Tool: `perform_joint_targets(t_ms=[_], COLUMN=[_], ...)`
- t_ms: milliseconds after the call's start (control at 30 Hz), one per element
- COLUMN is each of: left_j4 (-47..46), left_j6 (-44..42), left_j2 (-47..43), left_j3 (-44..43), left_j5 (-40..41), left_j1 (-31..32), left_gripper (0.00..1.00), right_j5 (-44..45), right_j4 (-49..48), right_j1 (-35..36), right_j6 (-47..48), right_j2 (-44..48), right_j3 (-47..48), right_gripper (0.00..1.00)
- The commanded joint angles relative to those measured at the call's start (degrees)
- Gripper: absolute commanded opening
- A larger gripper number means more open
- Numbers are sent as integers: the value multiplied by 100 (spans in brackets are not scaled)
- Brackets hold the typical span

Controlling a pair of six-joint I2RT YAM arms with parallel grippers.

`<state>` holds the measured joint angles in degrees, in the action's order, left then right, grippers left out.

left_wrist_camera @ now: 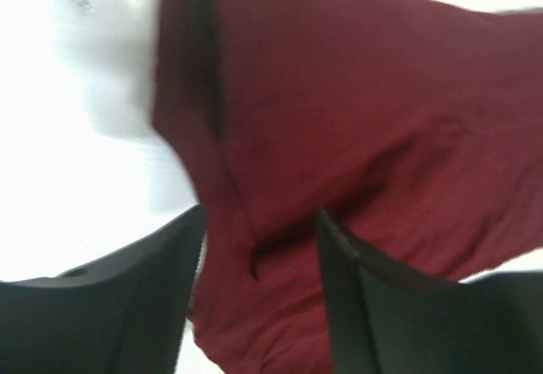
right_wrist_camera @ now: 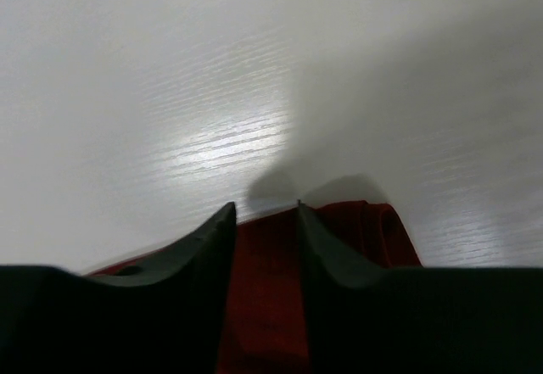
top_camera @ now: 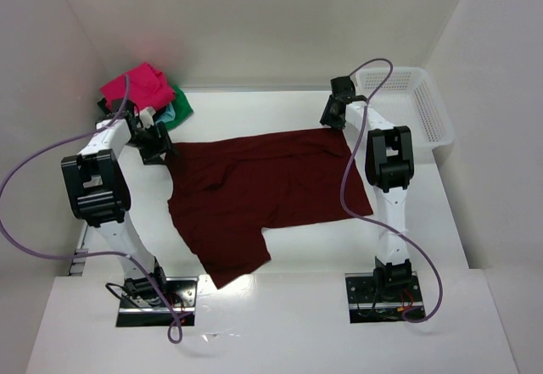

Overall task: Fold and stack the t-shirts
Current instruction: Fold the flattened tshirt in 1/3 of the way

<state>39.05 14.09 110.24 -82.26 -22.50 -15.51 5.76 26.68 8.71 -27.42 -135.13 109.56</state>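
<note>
The maroon t-shirt lies spread flat on the white table, one of its flaps reaching toward the arms' bases. Everything else is easiest placed from that shirt.

At its far left corner sits the left gripper. From the left wrist camera its two black fingers stand well apart, and the shirt's folded edge runs beneath the gap with nothing pinched between them (the picture is a little blurred, but the spread is plain).

At the shirt's far right corner is the right gripper. In the right wrist view its fingers leave only a narrow gap, and maroon cloth shows in that gap and just to the right of it. I cannot tell whether they are clamping the cloth or only sitting over it.

Beyond the shirt's far left corner, behind the left gripper, is a small heap of other shirts: a bright pink t-shirt on top, a green t-shirt beside it and a bit of light blue t-shirt between the two.

To the far right of the maroon shirt, apart from it, stands a white mesh basket.
</note>
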Motion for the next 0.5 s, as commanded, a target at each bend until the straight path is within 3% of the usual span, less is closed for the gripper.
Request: perform_joint_targets(t_ms=[0,133,467], left_j4=[77,129,-125], left_j6=[-301,-301,-90], left_j2=[-661,-889,-652], left_j3=[-387,-274,87], left_j5=[-492,-53,614], left_j1=[328,873,2384], left_gripper=[70,77,77], right_j5=[22,22,-610], right_j4=[57,-171,-655], right_j1=[-62,-62,-10], right_j6=[96,96,-71], right_j2=[469,1005,2463], right_j3=[-83,-566,-1832], right_gripper=[45,60,67])
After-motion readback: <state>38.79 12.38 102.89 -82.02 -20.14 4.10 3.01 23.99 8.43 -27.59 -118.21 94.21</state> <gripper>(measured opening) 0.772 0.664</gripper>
